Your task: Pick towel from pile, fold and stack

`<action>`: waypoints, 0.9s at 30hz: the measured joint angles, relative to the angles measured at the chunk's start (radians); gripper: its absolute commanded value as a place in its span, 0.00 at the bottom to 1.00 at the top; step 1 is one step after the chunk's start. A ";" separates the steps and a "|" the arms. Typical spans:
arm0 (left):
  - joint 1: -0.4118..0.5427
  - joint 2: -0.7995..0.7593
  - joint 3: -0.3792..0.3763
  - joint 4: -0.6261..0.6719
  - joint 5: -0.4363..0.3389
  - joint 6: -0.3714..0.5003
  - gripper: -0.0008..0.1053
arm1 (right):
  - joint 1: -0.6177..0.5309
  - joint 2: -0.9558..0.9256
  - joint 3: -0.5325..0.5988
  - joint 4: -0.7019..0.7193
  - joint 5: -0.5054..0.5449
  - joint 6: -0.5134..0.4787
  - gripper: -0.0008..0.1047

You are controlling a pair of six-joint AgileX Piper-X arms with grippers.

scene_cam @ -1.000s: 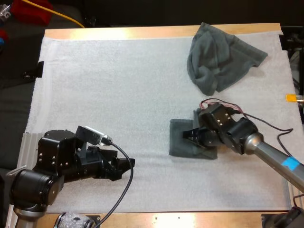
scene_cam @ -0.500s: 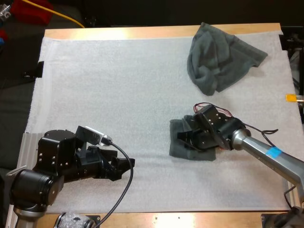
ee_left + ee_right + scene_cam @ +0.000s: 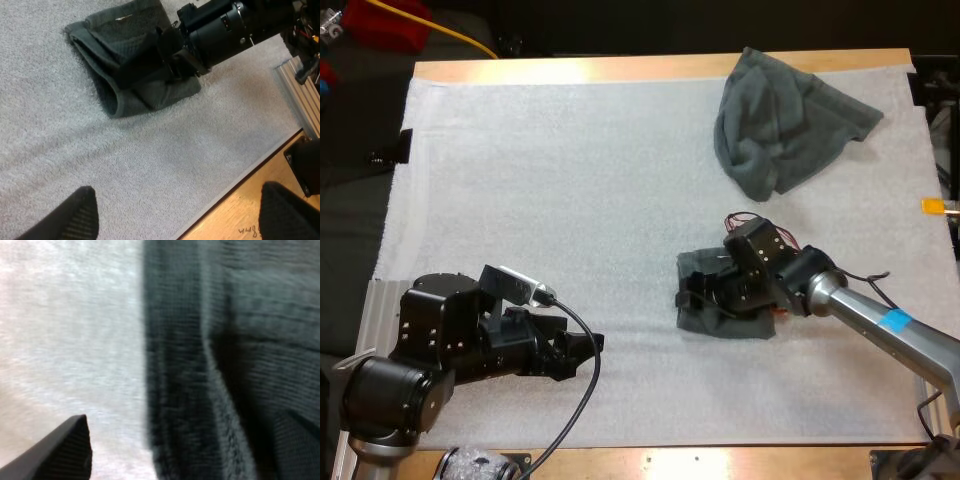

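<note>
- The folded towel (image 3: 715,322) is lying flat on the white mat (image 3: 570,200), right of the middle and toward the near side. The crumpled towel (image 3: 785,125) is sitting well apart from it at the far right.
- The right pincer (image 3: 692,290) is hanging low over the folded towel with its fingers apart. In its own wrist view one finger is over bare mat and the other over cloth, with the towel's edge running between them.
- The left pincer (image 3: 585,345) is held still high over the near left of the mat, spread wide with nothing between its fingers.
- The towel is looking light, soft and floppy, with thick, fuzzy layers. I would expect it to sag and unfold if lifted by a single layer.
- Seen from the left wrist, the rounded fold (image 3: 112,97) is facing that arm. Pinching through all the layers at an edge or corner looks safest.
- The nubbly mat could be dragging on the cloth, so lifting seems wiser than sliding.
</note>
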 measured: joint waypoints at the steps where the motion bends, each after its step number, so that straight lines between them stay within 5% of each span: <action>1: 0.000 0.000 0.000 0.000 0.000 0.000 0.62 | 0.005 0.000 0.000 -0.015 -0.011 0.000 0.69; 11: 0.000 0.000 0.000 0.000 0.000 0.002 0.62 | 0.106 0.003 0.000 -0.088 -0.040 0.021 0.69; 27: 0.000 0.000 0.000 0.000 0.000 0.002 0.62 | 0.107 0.028 0.000 -0.126 -0.079 0.100 0.69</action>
